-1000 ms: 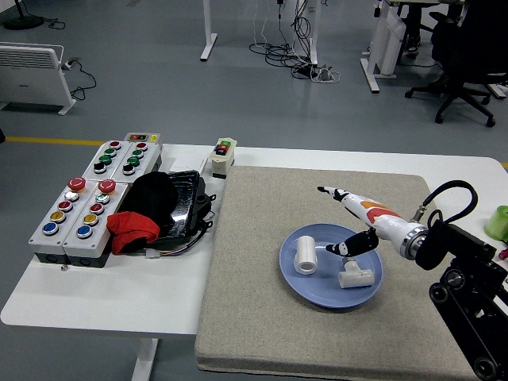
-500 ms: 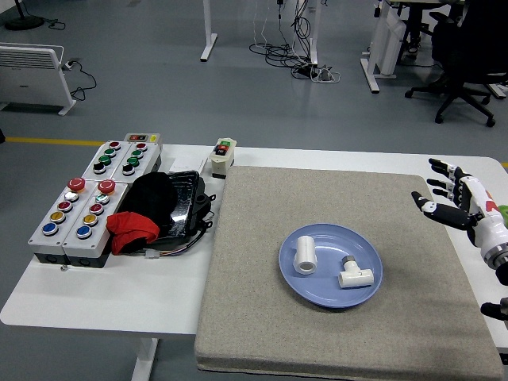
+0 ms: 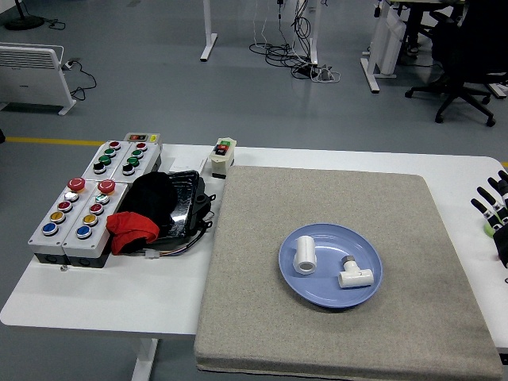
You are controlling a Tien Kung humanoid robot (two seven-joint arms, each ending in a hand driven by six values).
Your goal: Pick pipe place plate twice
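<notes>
Two white pipe fittings lie in the blue plate (image 3: 295,279): a short straight pipe piece (image 3: 305,255) on the left side and a T-shaped pipe piece (image 3: 354,275) (with a grey end) just to its right, the two apart from each other. The plate rests on a grey mat (image 3: 262,317) covering the right part of the white surface (image 3: 119,298). At the far right edge, only the fingers of the right hand (image 3: 494,203) show, spread and holding nothing, well apart from the plate. To the left of the mat sit a black tray (image 3: 184,208) with a black cloth and a red cloth (image 3: 131,228), then button boxes (image 3: 78,220), and a small switch box (image 3: 223,155) near the mat's far corner.
</notes>
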